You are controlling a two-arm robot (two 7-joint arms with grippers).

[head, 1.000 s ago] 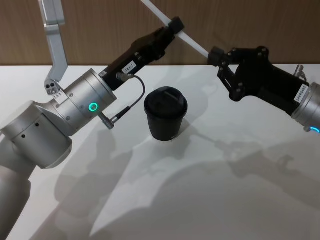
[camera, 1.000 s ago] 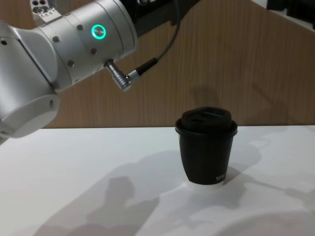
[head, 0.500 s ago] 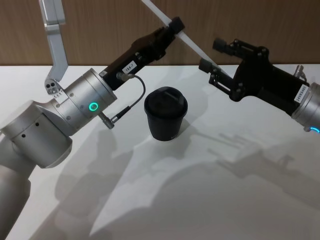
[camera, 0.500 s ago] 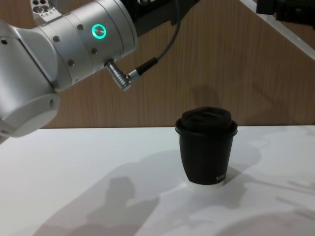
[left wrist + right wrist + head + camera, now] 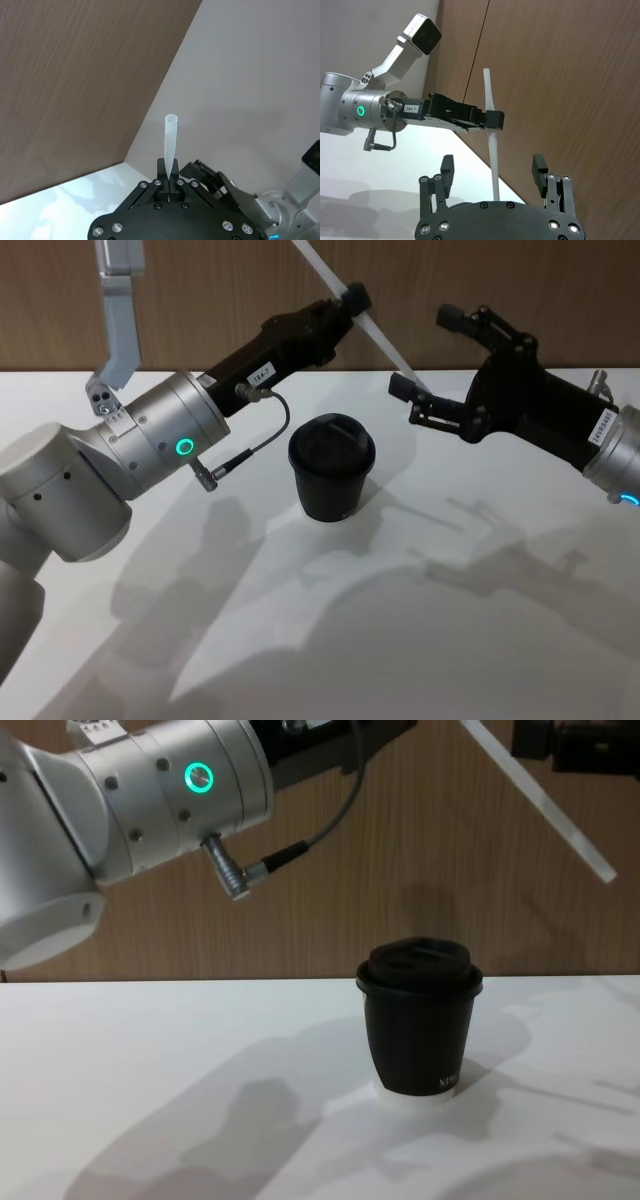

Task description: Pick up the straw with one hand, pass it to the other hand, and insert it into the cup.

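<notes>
On the table (image 5: 400, 640), a bit back from the middle, the cup (image 5: 332, 480) stands upright with its lid on, and the straw (image 5: 385, 342) is up in the air behind it.
Farther back, toward the table's far edge, I see my left gripper (image 5: 352, 298) pinching the straw partway along. The straw slants down to the right. Its low end sits in the gap of my right gripper (image 5: 425, 352), whose fingers are spread wide and do not touch it. That end hangs well apart from the lid.
</notes>
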